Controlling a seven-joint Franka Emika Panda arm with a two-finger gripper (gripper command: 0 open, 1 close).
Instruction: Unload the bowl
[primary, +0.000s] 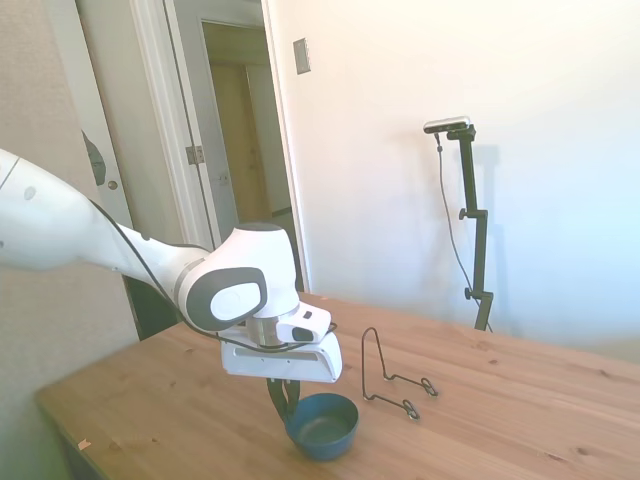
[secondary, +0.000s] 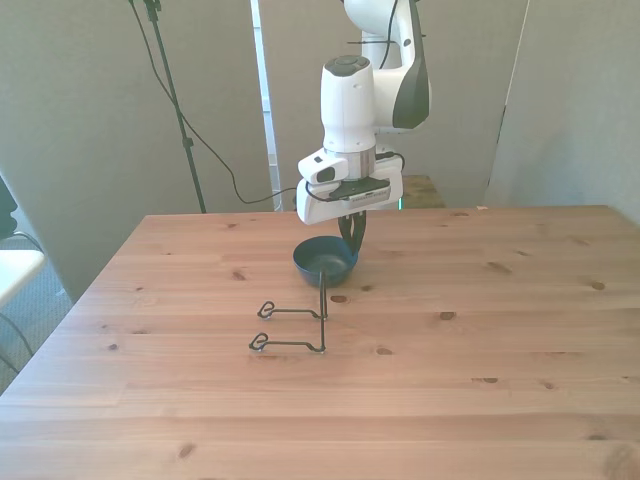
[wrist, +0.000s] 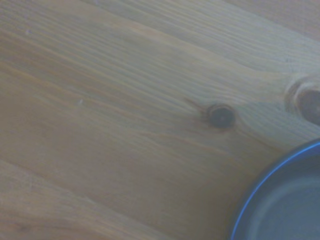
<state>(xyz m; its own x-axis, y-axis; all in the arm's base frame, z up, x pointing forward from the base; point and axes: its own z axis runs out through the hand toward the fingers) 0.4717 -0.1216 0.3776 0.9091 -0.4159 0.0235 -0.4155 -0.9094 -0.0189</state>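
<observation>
Toward the table's (secondary: 520, 330) far edge, the bowl (secondary: 325, 261) sits upright just beside the wire rack (secondary: 295, 328); the gripper (secondary: 352, 238) is down at its rim. A careless lift could tip it against the rack.

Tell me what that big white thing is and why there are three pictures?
The white thing is a robot arm. At its end is a tool with two dark fingers for grabbing. The tool is down at the rim of a small dark-blue bowl that sits on a wooden table. I cannot tell whether the fingers are squeezing the rim or just touching it.

Beside the bowl, apart from it, stands a thin black wire rack with nothing on it.

Three cameras look at once: one from the side, one from across the table, and one on the arm's wrist. The wrist one sees only wood and a bit of the bowl's edge.
</observation>
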